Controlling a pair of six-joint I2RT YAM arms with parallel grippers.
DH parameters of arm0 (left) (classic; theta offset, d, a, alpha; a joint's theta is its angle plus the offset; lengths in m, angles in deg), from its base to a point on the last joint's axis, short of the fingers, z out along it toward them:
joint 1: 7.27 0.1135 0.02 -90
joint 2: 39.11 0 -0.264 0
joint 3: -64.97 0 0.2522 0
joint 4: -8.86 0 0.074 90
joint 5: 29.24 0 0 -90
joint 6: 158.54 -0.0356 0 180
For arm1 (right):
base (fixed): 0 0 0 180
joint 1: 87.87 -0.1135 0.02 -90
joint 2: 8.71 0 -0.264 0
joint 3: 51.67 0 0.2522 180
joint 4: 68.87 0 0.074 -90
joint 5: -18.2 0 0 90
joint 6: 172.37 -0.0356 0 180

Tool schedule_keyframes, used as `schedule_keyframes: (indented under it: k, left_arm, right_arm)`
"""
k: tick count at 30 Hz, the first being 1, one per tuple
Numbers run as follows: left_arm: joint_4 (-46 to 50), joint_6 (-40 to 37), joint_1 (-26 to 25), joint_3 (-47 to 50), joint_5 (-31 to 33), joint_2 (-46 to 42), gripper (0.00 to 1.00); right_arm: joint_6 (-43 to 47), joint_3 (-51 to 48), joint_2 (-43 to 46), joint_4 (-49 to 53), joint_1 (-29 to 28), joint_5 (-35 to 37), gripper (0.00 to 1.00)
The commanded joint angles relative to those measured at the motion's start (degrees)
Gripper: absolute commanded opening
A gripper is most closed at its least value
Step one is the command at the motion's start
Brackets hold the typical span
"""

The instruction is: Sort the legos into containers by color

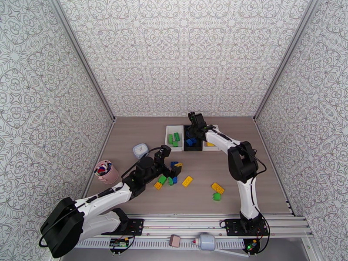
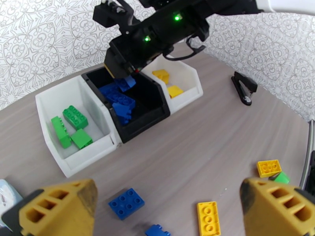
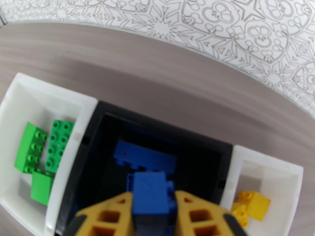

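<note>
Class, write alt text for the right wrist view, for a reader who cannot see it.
The right gripper holds a blue lego between its yellow fingers over the black bin, which has blue legos inside. The left white bin holds three green legos, the right white bin yellow legos.

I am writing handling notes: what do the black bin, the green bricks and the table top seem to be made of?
Black bin: probably moulded plastic, slightly glossy; thin, even walls. Green bricks: hard plastic, smooth with a sheen; crisp moulded studs. Table top: perhaps wood-look laminate, matte; grey-brown grain streaks.
</note>
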Motion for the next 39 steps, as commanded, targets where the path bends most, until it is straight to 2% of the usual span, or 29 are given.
schedule_keyframes:
  k: [1,7,10,15,23,32,39]
  left_arm:
    - [1.6,-0.9,0.3,-1.0,1.3,-0.9,1.0]
    - [6.7,-2.0,0.2,-2.4,4.0,-2.3,1.0]
    - [9.9,-3.2,0.2,-3.2,4.5,-3.1,1.0]
    - [19.9,-6.7,0.3,-6.8,3.4,-3.2,1.0]
    - [35.5,0.8,0.4,-16.0,8.7,1.5,1.0]
    - [52.6,21.4,-0.2,-26.7,18.3,12.3,0.99]
    - [59.8,28.8,-0.9,-35.3,20.8,23.0,1.0]
  right_arm:
    - [1.0,1.5,0.8,1.4,0.2,-0.2,0.34]
    - [1.5,0.6,3.9,3.7,0.2,-3.1,0.53]
    - [1.5,-1.7,6.9,3.5,0.2,-5.5,0.66]
    - [1.8,-7.9,13.1,2.2,0.1,-9.1,0.8]
    - [1.6,-16.4,23.0,3.3,0.1,-10.9,0.87]
    - [1.4,-24.0,33.8,5.8,-0.3,-11.2,0.89]
    - [2.6,-27.6,37.1,7.9,-0.2,-10.1,0.91]
